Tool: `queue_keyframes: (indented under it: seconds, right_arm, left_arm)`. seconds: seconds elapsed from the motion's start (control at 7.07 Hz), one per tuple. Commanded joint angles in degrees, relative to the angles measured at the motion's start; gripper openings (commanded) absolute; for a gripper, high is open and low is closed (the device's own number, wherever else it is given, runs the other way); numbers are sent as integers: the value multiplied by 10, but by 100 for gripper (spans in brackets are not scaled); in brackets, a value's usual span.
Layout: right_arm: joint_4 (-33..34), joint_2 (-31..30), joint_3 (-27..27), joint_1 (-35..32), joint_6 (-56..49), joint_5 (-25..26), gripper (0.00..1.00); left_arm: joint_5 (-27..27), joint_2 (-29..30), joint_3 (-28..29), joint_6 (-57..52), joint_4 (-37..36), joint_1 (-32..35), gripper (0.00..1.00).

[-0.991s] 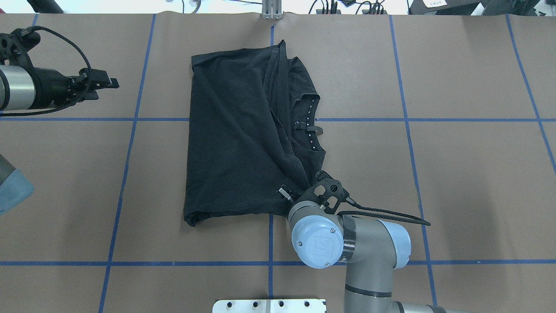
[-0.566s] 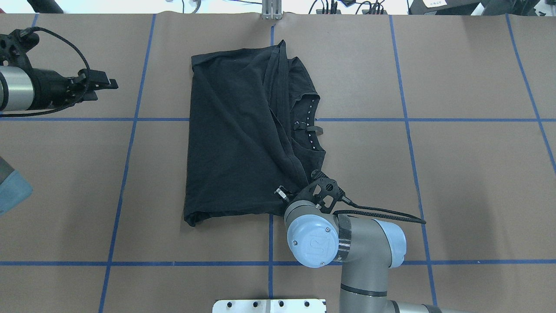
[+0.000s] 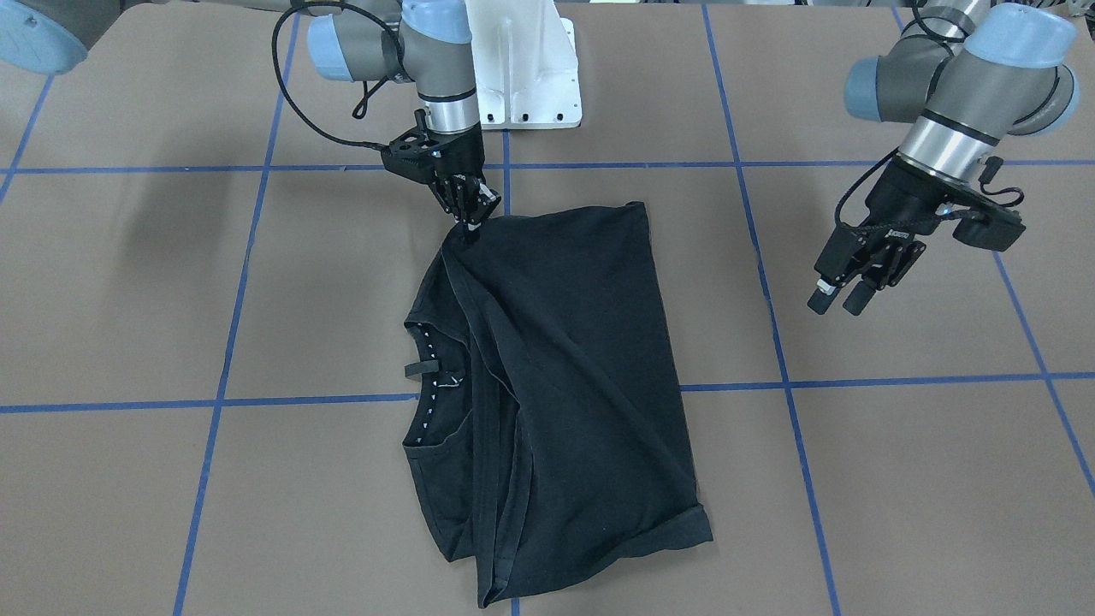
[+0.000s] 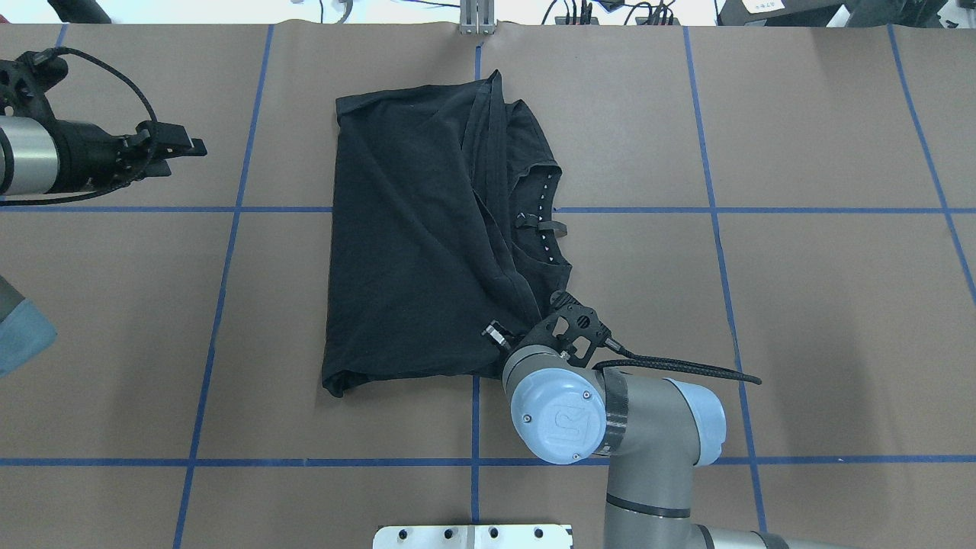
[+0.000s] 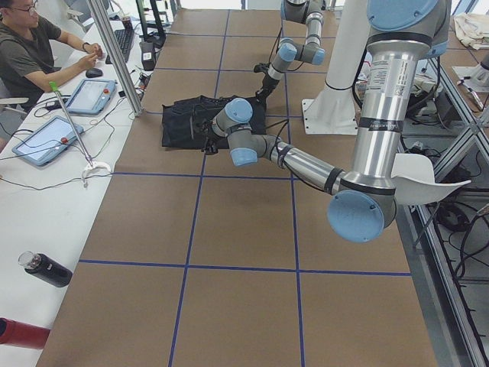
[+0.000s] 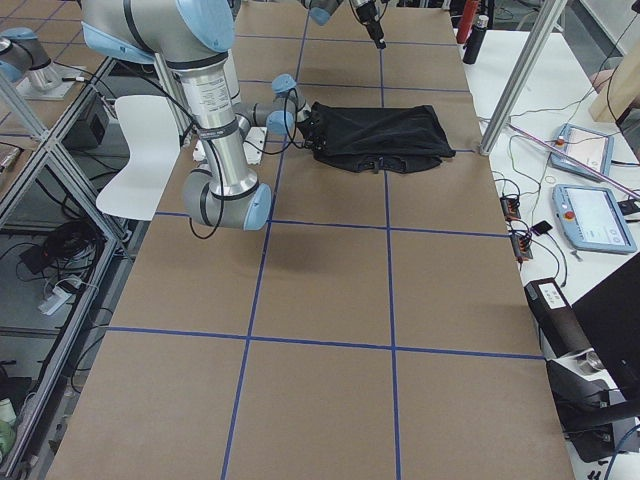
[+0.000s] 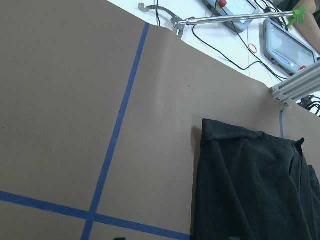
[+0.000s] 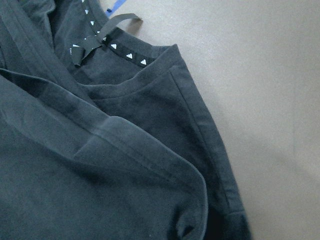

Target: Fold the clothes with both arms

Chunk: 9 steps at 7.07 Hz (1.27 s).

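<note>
T-shirt (image 4: 404, 252), black and already doubled over lengthwise, lies in the middle of the brown desk (image 4: 823, 320), its collar (image 3: 422, 402) turned toward the robot's right side. The right tool (image 3: 469, 224) stands at the shirt's corner nearest the robot's base, its fingers drawn to a point on the cloth. Folds run up to that point, so it appears to be pinching the corner, though the overhead view hides the tips behind the wrist. The right wrist camera shows layered fabric, collar and bare desk close beneath it. The left tool (image 3: 837, 298) hangs over bare desk well apart from the shirt on the robot's left, its two fingers a wide gap apart and holding nothing. Judged from the layout, the fold is partway done: one side is laid over, and the right arm is at the start of the next fold with a corner in hand. That move would call for lifting the corner and carrying it across, with the left tool likely needed at the far corner so the edge travels evenly rather than bunching.
</note>
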<state>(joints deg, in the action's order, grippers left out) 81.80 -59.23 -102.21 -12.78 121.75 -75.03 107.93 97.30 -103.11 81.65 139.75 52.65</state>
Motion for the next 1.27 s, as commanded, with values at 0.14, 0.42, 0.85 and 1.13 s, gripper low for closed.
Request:
queue_keyframes:
  seconds: [0.14,0.42,0.85,1.13]
  right_arm:
    - [29,-9,-27,1,-3,-4,0]
    - [27,-6,-23,-18,-2,-4,43]
    - [25,10,11,-20,-1,-4,64]
    - [25,10,24,-19,-3,-5,64]
  left_arm:
    - [0,-1,-2,0,0,0,74]
    - [0,-3,-3,0,0,0,74]
    - [0,-7,-17,1,-17,0,74]
    - [0,-6,-20,1,-20,0,74]
